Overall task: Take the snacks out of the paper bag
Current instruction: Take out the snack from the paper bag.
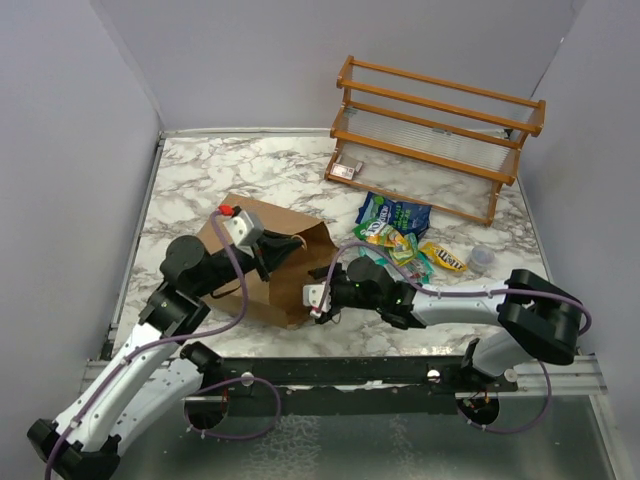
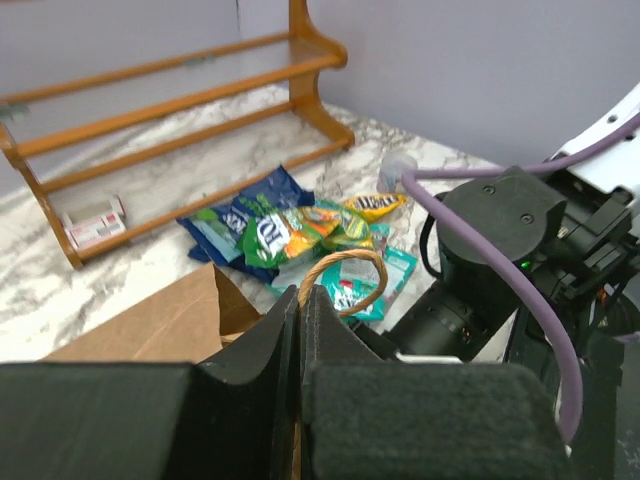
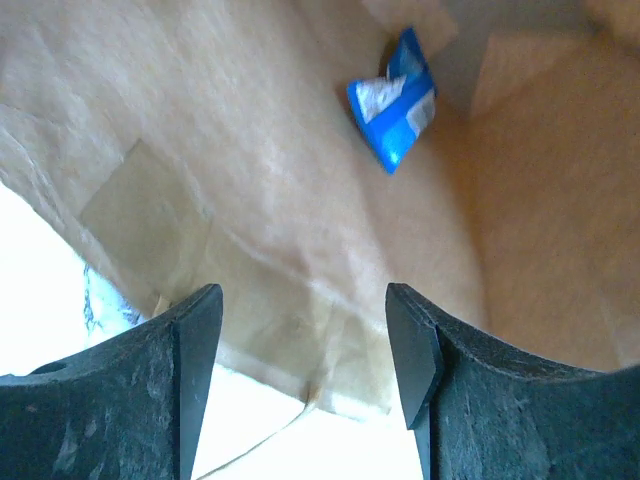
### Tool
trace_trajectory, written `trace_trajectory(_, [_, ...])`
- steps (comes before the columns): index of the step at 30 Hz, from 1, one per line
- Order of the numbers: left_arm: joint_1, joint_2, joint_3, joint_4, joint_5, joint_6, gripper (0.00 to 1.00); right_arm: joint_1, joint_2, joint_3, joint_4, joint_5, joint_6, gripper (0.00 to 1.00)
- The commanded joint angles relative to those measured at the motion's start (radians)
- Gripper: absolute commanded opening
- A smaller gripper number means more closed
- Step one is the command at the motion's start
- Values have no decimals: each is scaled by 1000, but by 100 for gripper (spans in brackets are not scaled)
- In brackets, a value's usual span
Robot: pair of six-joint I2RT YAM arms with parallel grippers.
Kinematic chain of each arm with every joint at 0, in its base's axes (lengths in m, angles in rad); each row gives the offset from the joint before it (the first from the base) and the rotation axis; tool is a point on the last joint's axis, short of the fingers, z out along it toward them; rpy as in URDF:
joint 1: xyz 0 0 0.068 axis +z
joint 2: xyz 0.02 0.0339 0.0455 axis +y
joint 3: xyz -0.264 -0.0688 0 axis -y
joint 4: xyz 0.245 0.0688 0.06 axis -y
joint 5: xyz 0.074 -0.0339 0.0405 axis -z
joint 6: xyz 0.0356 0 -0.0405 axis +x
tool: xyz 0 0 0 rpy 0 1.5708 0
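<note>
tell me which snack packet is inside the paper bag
The small blue packet, lying alone deep inside the paper bag in the right wrist view. The other packets sit piled outside on the table, right of the bag.

This is a robotics lab test cell. Plain grey-lilac partition walls point(image 1: 70, 150) box in a marble-patterned table point(image 1: 200, 180). A left arm point(image 1: 150, 368) and right arm point(image 1: 460, 300) are bolted to a black rail point(image 1: 400, 372), with a wooden rack point(image 1: 440, 130) standing as a prop.
</note>
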State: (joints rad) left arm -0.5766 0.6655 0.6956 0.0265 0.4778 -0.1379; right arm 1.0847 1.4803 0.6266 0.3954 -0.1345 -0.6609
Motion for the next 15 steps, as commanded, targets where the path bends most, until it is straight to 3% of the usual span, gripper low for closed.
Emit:
trace_trajectory(1, [0,-110,-39,46,25,1,0,9,22,14,122,-209,-274,67])
trace_trajectory(7, [-1,-247,-167,141,44,-1,0,63,162,158,133,-170,-401,69])
trace_trajectory(15, [-1,-282,-189,126,48,18,0,73,283,238,137,-149,-460,69])
